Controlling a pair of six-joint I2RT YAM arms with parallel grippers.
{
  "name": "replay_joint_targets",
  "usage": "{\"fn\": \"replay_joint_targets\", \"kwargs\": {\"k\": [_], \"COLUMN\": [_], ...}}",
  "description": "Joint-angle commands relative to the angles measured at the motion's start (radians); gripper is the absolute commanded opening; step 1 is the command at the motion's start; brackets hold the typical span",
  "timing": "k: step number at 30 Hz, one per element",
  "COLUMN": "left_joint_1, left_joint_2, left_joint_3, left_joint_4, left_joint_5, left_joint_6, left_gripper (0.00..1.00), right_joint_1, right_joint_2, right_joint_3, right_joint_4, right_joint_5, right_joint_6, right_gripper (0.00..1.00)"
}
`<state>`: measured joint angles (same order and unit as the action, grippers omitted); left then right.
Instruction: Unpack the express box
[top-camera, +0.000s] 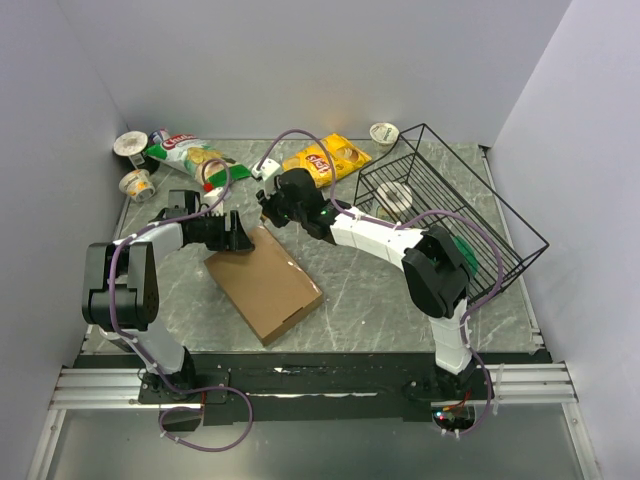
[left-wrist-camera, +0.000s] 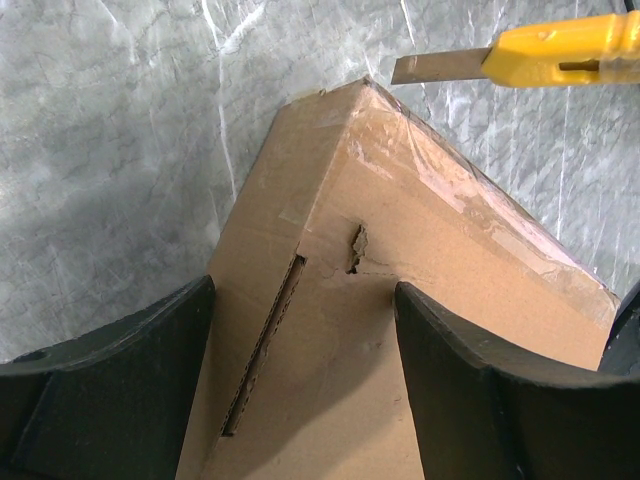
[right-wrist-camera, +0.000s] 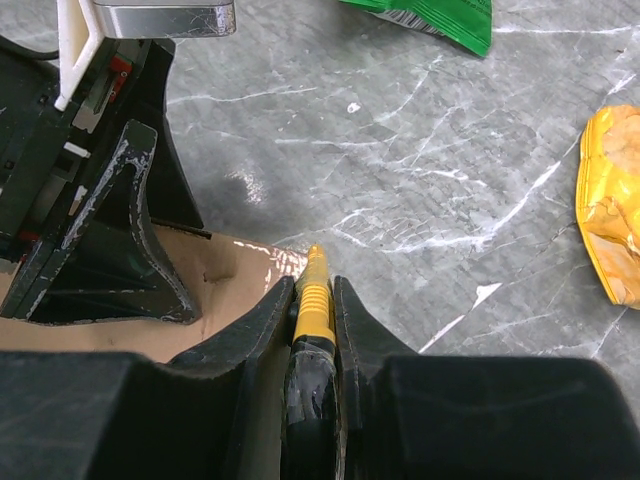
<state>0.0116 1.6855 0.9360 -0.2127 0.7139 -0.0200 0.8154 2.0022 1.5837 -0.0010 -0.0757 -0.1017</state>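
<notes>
The left gripper (left-wrist-camera: 302, 290), jaws apart, straddled the express box (top-camera: 265, 285); the right gripper (right-wrist-camera: 313, 290) clamped a knife (left-wrist-camera: 560, 50) at one o'clock. Unpinned, the box might slide.

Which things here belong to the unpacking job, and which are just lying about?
In use: express box; yellow knife in the right hand; left hand at the box's corner.
Lying about: green bag, yellow bag, cups, wire basket.
</notes>
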Motion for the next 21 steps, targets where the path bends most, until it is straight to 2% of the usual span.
{"fn": "replay_joint_targets", "kwargs": {"k": [1, 18, 21], "left_joint_1": [-0.004, -0.005, -0.004], "left_joint_2": [0.013, 0.031, 0.031], "left_joint_3": [-0.019, -0.013, -0.009], "left_joint_4": [-0.013, -0.011, -0.017], "left_joint_5": [-0.019, -0.019, -0.054], "left_joint_6": [-0.008, -0.009, -0.021], "left_gripper": [0.76, 0.75, 0.74], "right_joint_1": [0.008, 0.008, 0.008], "right_joint_2": [0.027, 0.024, 0.009], "right_joint_3": [0.009, -0.002, -0.001], "right_joint_4": [0.036, 0.006, -0.054], "right_joint_5": [0.013, -0.004, 0.022], "right_joint_6": [-0.010, -0.003, 0.023], "right_gripper": [0.00, 0.00, 0.00]}}
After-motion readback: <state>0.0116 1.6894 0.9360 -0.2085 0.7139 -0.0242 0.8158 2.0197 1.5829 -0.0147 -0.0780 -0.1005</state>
